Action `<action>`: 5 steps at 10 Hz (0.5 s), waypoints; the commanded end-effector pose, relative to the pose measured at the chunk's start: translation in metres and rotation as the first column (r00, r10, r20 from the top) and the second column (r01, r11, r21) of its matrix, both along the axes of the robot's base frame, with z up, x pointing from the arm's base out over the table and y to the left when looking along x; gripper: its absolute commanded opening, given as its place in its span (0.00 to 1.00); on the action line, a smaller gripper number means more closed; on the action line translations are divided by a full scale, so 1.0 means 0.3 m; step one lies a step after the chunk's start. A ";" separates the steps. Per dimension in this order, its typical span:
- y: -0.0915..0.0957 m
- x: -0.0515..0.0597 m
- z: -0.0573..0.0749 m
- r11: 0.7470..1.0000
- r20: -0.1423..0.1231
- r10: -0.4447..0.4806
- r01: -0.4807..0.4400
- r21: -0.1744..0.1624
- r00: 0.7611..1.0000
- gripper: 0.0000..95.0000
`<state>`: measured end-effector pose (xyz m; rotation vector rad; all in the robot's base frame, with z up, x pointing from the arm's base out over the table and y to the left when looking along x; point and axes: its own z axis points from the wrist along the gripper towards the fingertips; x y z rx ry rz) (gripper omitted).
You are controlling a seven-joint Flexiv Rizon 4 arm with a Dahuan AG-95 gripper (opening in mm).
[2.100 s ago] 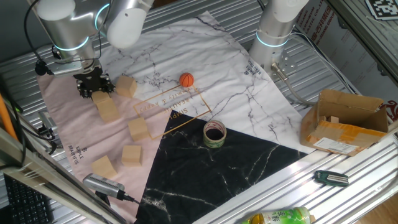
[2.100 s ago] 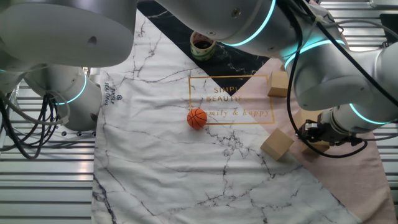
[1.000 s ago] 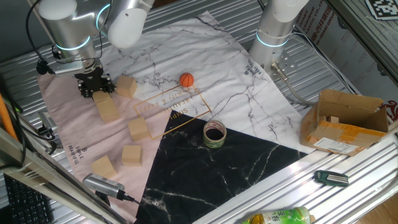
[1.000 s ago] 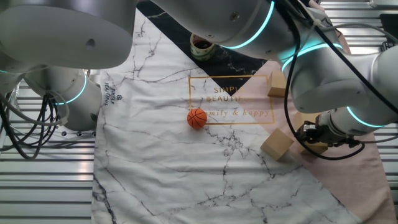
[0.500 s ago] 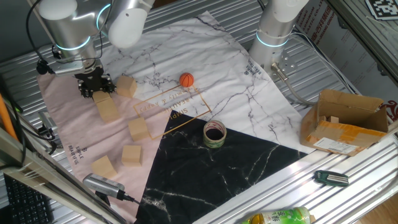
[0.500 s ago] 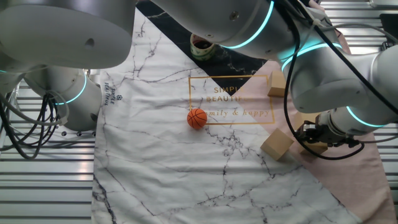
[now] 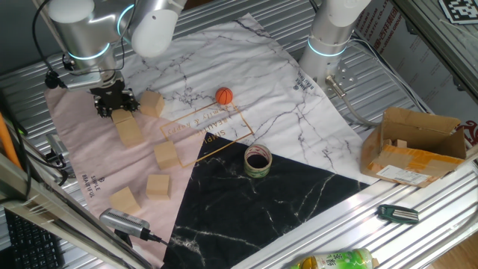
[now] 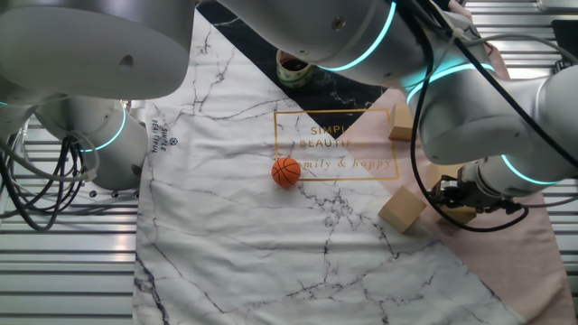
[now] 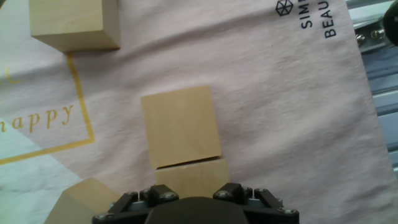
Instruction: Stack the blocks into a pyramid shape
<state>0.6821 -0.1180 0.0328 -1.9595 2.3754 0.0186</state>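
The pyramid looks barely begun: six plain light-tan wooden cubes (image 7: 166,155) lie on the pink corner of the cloth, none stacked. The black two-finger gripper (image 7: 113,103) sits low over one cube (image 9: 191,178) at that corner's far end. That cube touches a second (image 9: 180,126), which suggests the base row is starting; whether the jaws pinch it or stand spread I cannot tell. Four more cubes remain, strung toward the near edge. The small orange ball (image 7: 224,96) and the tape roll (image 7: 258,160) rest mid-cloth, the brown cardboard box (image 7: 413,146) by the right edge, all well apart from the work.
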 end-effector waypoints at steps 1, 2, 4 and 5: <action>0.000 -0.001 -0.002 1.000 0.001 0.002 -0.002 0.001 1.000 0.20; 0.000 0.000 -0.002 1.000 0.001 0.005 -0.005 0.002 1.000 0.20; 0.002 0.001 -0.004 1.000 0.004 0.010 -0.010 0.002 1.000 0.20; 0.002 0.002 -0.004 1.000 0.005 0.010 -0.010 0.003 1.000 0.20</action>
